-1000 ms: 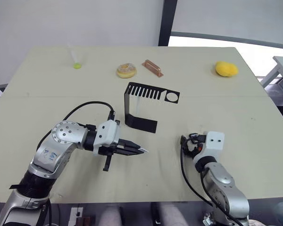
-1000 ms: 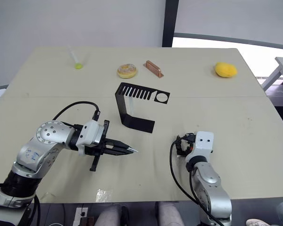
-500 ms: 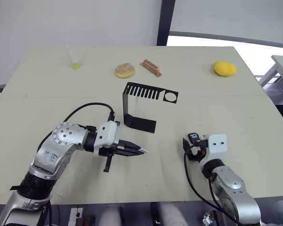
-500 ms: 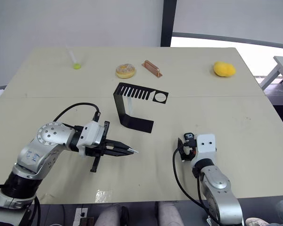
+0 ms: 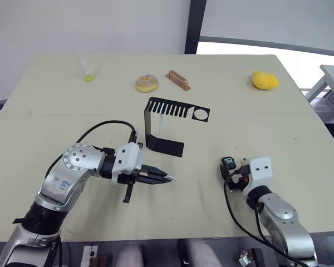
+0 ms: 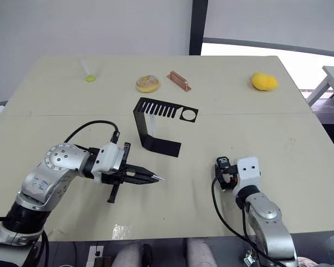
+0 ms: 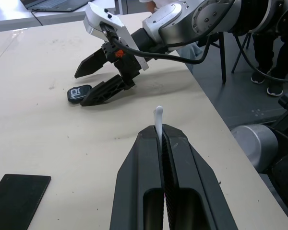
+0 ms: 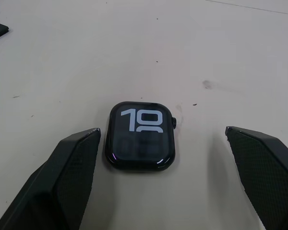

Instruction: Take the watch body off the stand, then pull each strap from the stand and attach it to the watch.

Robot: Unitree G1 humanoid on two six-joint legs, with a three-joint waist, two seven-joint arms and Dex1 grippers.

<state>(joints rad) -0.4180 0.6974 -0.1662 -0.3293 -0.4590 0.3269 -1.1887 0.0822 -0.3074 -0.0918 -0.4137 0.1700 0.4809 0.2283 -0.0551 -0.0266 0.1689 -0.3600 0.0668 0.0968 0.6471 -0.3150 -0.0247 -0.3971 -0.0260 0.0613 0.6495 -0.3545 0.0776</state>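
A beige table [image 5: 300, 133] stands before a white wall [image 5: 100, 25].

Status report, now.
Left gripper shut on white strap. Right gripper open around watch body on table. Nothing blocking.
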